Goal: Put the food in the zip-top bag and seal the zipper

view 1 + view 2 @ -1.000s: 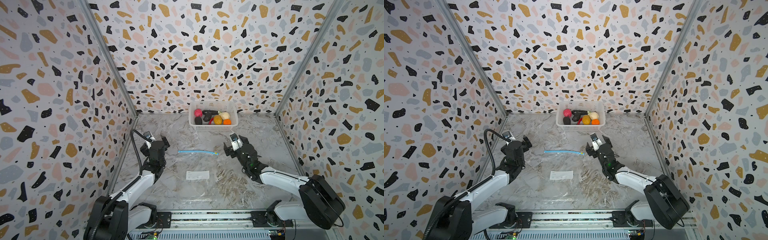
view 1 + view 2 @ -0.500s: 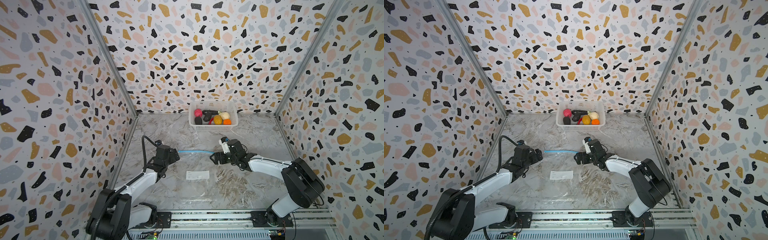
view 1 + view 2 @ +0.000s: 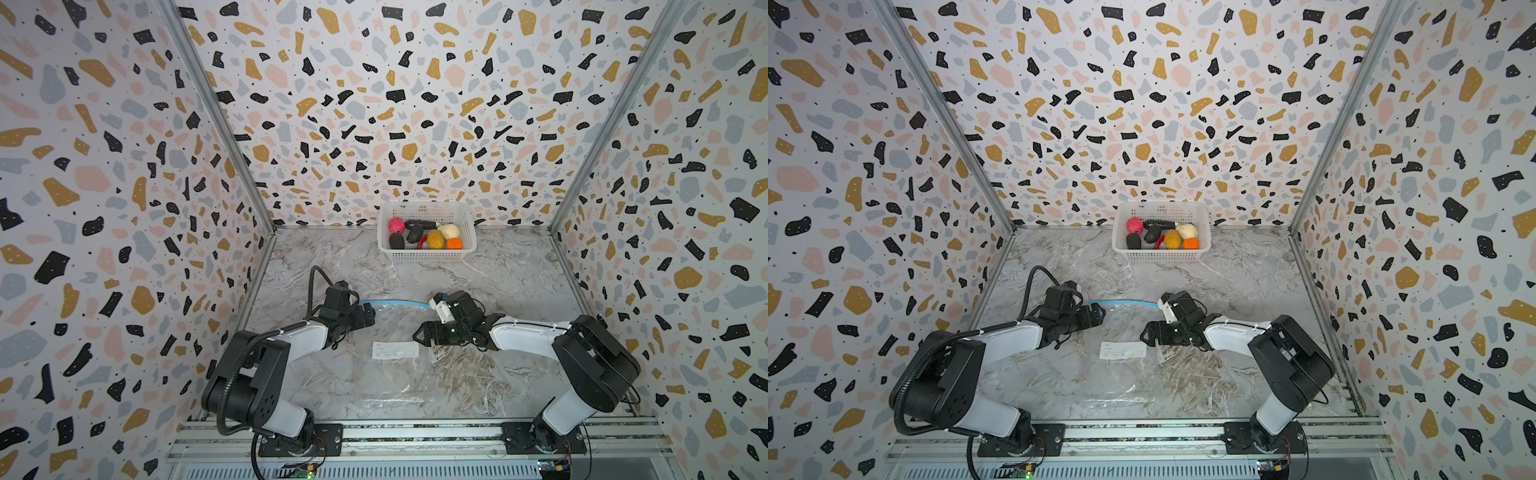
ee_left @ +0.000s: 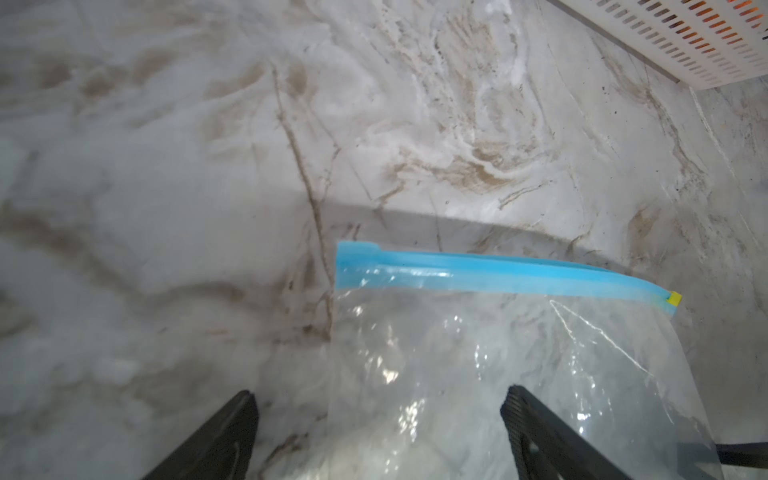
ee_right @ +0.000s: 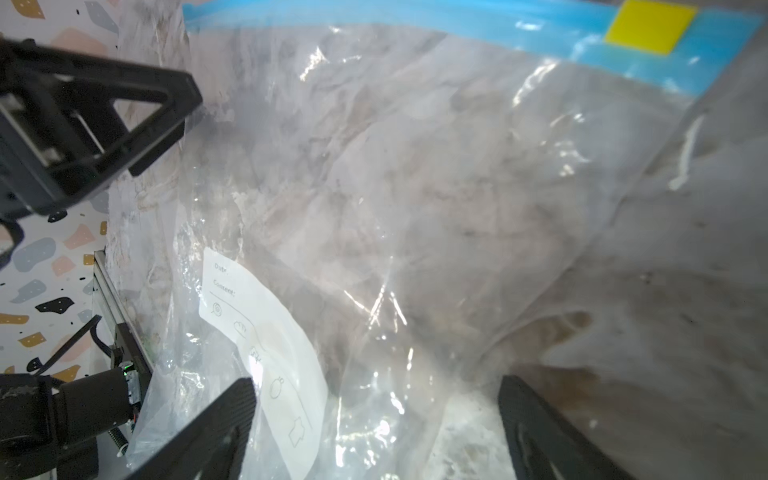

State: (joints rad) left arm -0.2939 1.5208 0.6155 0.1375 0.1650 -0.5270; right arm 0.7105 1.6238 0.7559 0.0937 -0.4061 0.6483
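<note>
Left gripper (image 3: 367, 316) stands with jaws spread wide and empty, straddling the left edge of the zip-top bag (image 3: 386, 378). Right gripper (image 3: 419, 334) gapes just as wide, also empty, above the bag beside its white label (image 3: 395, 350). The clear bag lies flat mid-table, its blue zipper (image 3: 399, 303) toward the basket (image 3: 426, 205), where the food (image 3: 434, 240) sits. Both arms reach low, forearms nearly level, grippers pointing inward.
</note>
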